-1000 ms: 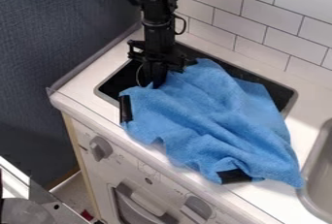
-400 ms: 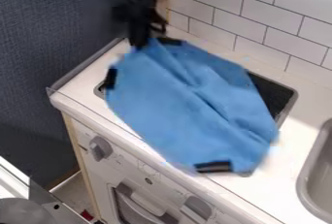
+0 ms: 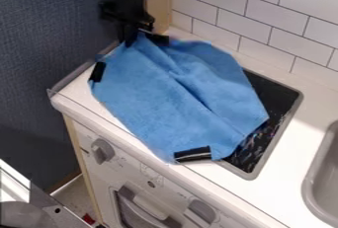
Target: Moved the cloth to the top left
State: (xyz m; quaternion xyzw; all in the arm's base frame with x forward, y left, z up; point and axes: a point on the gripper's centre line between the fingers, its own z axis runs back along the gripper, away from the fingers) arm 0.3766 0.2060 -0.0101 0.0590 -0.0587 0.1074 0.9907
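The black gripper hangs at the upper left, over the counter's back left corner, shut on the top left edge of the blue cloth. From there the cloth spreads down and to the right, with a lengthwise fold along its middle. It covers the left part of the dark recessed stovetop and part of the white counter. Black patches show at its left, top and bottom edges.
The right part of the dark recess lies uncovered beside the cloth. A grey sink is at the right edge. White wall tiles run behind the counter. Knobs line the stove front.
Gripper and cloth have moved together up and to the left. The cloth is stretched out flatter, and more of the recess shows at the right.
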